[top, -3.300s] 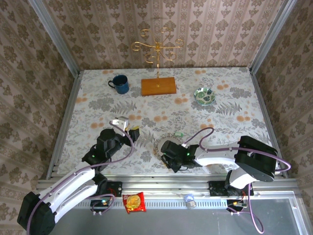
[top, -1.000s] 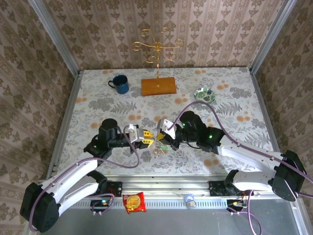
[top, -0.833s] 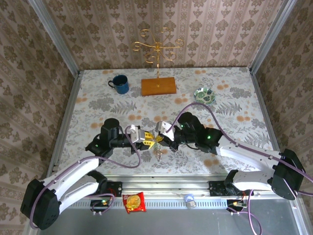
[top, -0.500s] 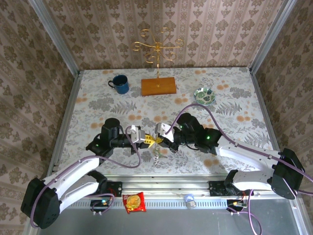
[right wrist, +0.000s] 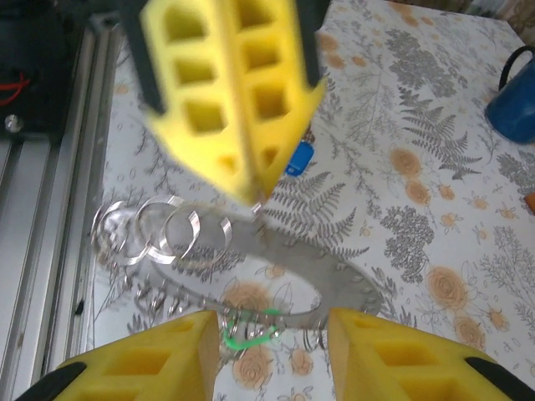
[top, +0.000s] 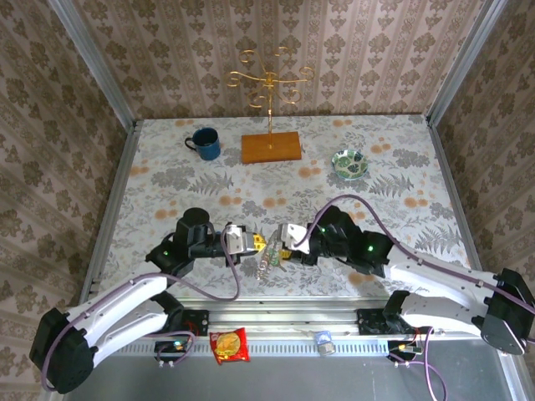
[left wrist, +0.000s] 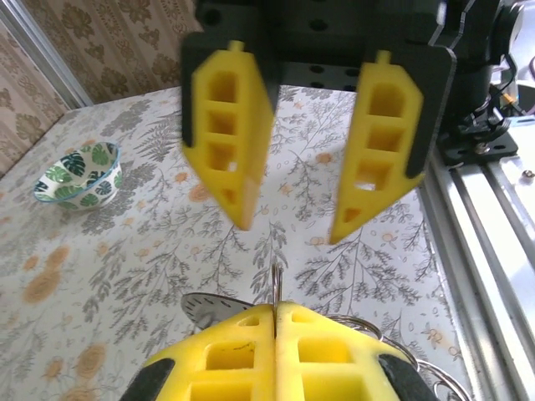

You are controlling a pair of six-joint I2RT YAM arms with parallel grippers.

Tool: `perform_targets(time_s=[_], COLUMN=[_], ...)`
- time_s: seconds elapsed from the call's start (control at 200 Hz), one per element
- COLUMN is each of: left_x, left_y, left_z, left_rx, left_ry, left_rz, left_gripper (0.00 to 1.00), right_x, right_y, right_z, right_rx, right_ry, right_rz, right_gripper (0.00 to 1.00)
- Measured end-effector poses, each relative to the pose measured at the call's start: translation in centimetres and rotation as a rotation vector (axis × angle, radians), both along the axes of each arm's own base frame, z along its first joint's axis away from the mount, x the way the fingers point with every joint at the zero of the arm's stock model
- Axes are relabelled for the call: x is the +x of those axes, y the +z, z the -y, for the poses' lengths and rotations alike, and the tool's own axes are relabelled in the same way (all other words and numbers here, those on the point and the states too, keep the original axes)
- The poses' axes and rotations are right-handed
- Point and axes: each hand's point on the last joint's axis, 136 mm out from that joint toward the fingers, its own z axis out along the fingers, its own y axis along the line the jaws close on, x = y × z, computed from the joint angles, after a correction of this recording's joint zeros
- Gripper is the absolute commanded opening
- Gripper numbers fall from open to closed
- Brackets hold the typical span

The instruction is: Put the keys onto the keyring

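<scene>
Grey and flat, the keyring [right wrist: 292, 252] hangs in the air between the two arms. The left gripper [right wrist: 249, 182] grips its upper edge, yellow foam fingers pressed tightly together on the rim. From the right wrist camera we see the keyring at a slant. Its long axis runs from left to lower right, crosswise to the gap of the right gripper [right wrist: 272, 334], whose two fingers are spread wide and closed on nothing. A cluster of small wire rings [right wrist: 146, 234] dangles at the left end of the keyring. The green key [right wrist: 251, 336] sits just below the near rim of the keyring, in line with that open gap. The blue key [right wrist: 299, 159] shows beyond the far rim of the keyring, just beside the pinching fingers, and we cannot tell whether it hangs free or lies on the table [right wrist: 451, 209]. We judge the right arm to be the free one and the nearer to the green key, so the coming move looks like a short, straight reach toward the near rim of the keyring.
</scene>
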Motion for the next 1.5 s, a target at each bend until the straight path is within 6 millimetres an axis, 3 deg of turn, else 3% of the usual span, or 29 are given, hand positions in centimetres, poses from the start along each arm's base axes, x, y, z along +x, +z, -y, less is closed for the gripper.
perform_targets(time_s=[0.465, 0.705, 0.95, 1.005, 1.09, 1.155, 1.22, 1.5], left_x=[0.1, 0.1, 0.2, 0.3, 0.3, 0.4, 0.7, 1.2], left_y=[0.1, 0.2, 0.3, 0.4, 0.3, 0.3, 0.3, -0.8], left_z=[0.1, 0.1, 0.2, 0.2, 0.1, 0.1, 0.1, -0.5], left_rx=[0.012, 0.011, 0.005, 0.004, 0.005, 0.004, 0.004, 0.001], left_ry=[0.011, 0.010, 0.015, 0.018, 0.024, 0.032, 0.051, 0.124], left_rz=[0.067, 0.068, 0.075, 0.076, 0.071, 0.070, 0.065, 0.047], left_gripper=[0.00, 0.00, 0.00, 0.00, 0.00, 0.18, 0.26, 0.32], right_x=[0.5, 1.1, 1.2, 1.2, 1.3, 1.2, 1.2, 0.8], right_y=[-0.1, 0.6, 0.8, 0.8, 0.6, 0.5, 0.5, -0.4], right_z=[-1.7, -2.4, -2.7, -2.8, -2.8, -2.8, -2.8, -2.5], right_rx=[-0.005, 0.030, 0.044, 0.043, 0.040, 0.039, 0.038, -0.003], right_ry=[0.024, 0.007, 0.008, 0.009, 0.009, 0.011, 0.013, 0.034], right_rz=[0.059, 0.084, 0.092, 0.093, 0.088, 0.087, 0.086, 0.081], right_gripper=[0.31, 0.17, 0.08, 0.00, 0.00, 0.00, 0.00, 0.00])
